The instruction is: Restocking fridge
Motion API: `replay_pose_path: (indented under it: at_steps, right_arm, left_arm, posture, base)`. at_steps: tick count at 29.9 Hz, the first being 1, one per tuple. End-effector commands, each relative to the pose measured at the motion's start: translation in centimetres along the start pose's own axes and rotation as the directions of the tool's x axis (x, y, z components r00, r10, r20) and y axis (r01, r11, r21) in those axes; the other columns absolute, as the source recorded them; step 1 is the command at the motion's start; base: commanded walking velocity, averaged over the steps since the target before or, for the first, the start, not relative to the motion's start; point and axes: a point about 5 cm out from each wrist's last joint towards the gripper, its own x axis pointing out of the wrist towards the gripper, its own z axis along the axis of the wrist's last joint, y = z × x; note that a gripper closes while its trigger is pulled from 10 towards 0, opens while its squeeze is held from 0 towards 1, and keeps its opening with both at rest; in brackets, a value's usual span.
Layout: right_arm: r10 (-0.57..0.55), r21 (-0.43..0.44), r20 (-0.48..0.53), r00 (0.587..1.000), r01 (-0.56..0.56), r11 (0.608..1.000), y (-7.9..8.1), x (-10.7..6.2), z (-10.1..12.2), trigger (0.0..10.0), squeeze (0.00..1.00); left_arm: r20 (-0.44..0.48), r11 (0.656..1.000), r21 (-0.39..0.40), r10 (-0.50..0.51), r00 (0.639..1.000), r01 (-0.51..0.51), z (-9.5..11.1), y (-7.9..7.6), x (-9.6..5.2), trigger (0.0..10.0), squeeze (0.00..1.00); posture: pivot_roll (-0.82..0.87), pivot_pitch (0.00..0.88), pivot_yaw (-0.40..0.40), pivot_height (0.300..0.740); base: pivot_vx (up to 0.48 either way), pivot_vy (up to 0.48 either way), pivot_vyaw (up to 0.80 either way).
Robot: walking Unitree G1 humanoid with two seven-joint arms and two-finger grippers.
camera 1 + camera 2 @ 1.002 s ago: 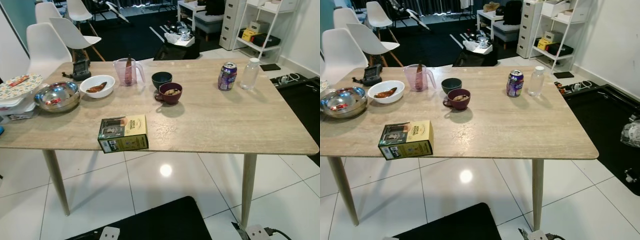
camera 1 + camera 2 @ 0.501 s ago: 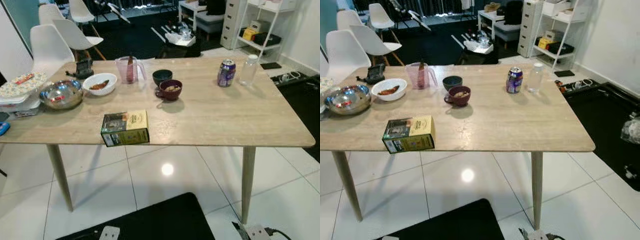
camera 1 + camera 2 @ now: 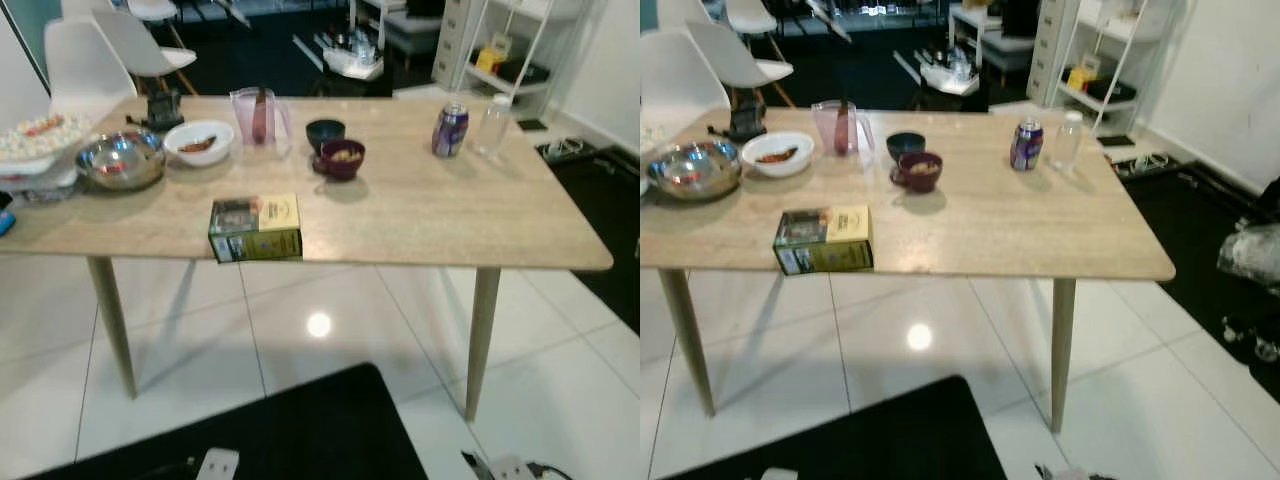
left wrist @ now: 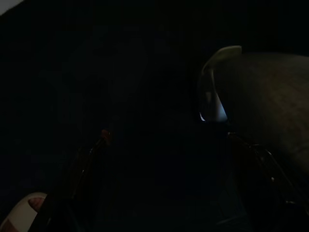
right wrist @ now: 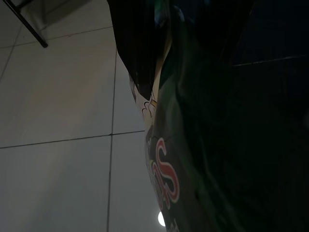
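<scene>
**Table recedes in the head views; a printed bag at the right wrist**

Compared with the pictures of a second ago, the whole scene has shifted: the wooden table (image 3: pixel 420 215) sits smaller and higher in both eye views and more white tiled floor (image 3: pixel 320 330) lies before it. This is camera motion, so the robot appears to be backing away; the things on the table keep their places relative to one another. A reasonable reading is that it has taken an item and is leaving for the fridge, which is nowhere to be seen yet.

On the table, from largest to smallest: a green-and-yellow carton (image 3: pixel 256 228) lying at the near edge, its print too blurred to read; a steel bowl (image 3: pixel 121 160); a white bowl (image 3: pixel 198 142); a pink jug (image 3: pixel 257 115); a maroon cup (image 3: pixel 342 158) just beside a dark bowl (image 3: pixel 325 131); a clear bottle (image 3: pixel 493 125); a purple can (image 3: pixel 449 129), label illegible.

The right wrist view shows a dark green snack bag (image 5: pixel 193 145) hanging close to the camera above the tiles, with a red letter resembling "S". Whether the right gripper is clamped on it cannot be told. The left wrist view is nearly black, and the left gripper's state cannot be told.
</scene>
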Motion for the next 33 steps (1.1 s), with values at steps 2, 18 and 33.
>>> replay_pose_path:
  at_steps: [2,18,33]
  right_arm:
    - [-0.018,0.005,0.012,1.0,0.018,1.0,-0.7,-0.1,0.2,10.0,0.0]
    - [-0.026,0.001,0.018,0.999,0.026,1.0,-1.3,-0.2,0.7,10.0,0.0]
    - [-0.034,0.01,0.002,0.999,0.034,0.999,-1.7,-0.2,0.5,10.0,0.0]
  left_arm:
    - [-0.026,1.0,0.012,-0.013,1.0,0.013,-0.7,-0.3,-0.1,10.0,0.0]
    - [-0.014,1.0,0.003,-0.022,1.0,0.022,-0.2,-0.8,0.1,10.0,0.0]
    - [-0.019,1.0,0.013,-0.015,1.0,0.015,-0.2,-1.2,0.2,10.0,0.0]
  posture:
    - [0.03,0.0,-0.008,0.74]
    - [0.02,0.0,-0.025,0.74]
    - [0.02,0.0,-0.03,0.74]
  base:
    - [-0.324,0.0,0.0]
    - [-0.321,0.0,-0.26]
    - [-0.02,0.0,-0.78]
